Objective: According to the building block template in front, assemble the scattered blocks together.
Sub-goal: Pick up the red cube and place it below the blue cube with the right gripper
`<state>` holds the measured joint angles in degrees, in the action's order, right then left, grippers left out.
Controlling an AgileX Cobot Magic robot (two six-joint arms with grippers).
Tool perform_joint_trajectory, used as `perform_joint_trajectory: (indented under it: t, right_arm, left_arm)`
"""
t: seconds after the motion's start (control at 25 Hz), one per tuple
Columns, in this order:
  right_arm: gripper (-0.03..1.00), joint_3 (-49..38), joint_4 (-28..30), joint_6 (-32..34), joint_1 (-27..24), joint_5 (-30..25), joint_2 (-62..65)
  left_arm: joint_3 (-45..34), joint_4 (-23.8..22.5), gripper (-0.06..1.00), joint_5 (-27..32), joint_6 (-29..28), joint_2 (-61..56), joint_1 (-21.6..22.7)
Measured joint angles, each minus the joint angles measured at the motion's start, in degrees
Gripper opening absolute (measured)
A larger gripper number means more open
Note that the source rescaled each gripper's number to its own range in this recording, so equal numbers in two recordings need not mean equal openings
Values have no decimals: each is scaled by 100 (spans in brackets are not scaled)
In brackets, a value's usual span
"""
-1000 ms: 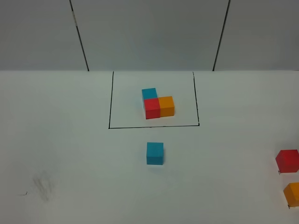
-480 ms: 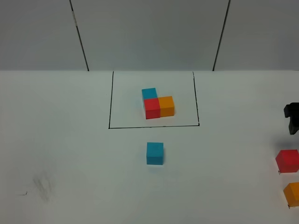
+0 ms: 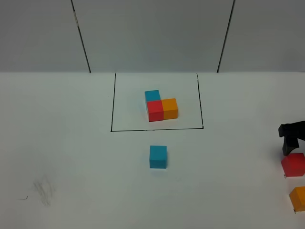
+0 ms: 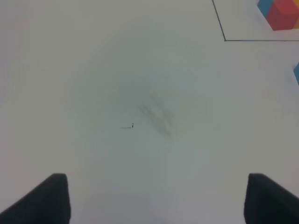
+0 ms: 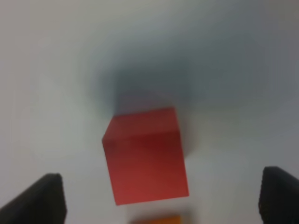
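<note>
Right tool (image 5: 162, 198), released, hovers above the red cube (image 5: 145, 156) on the white surface (image 3: 71, 157); my left tool (image 4: 161, 198) is above a bare part of it. Only the high view shows grey wall panels (image 3: 152, 33) and the whole framed template (image 3: 161, 106) mid-surface.

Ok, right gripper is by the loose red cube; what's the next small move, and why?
Probably lower the right gripper straight down around the loose red cube: the wrist view shows it centred between open jaws, not yet gripped.
</note>
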<state>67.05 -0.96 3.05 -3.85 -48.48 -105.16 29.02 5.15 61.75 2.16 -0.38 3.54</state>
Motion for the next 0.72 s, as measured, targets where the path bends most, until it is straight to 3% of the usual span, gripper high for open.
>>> perform_joint_trajectory:
  t: [0.48, 0.72]
  right_arm:
    - [87, -500, -100, -80, 0, 689, 0]
    - [75, -550, -133, -100, 0, 857, -113]
  left_arm:
    - [0, 0, 79, 0, 0, 0, 0]
    - [0, 0, 79, 0, 0, 0, 0]
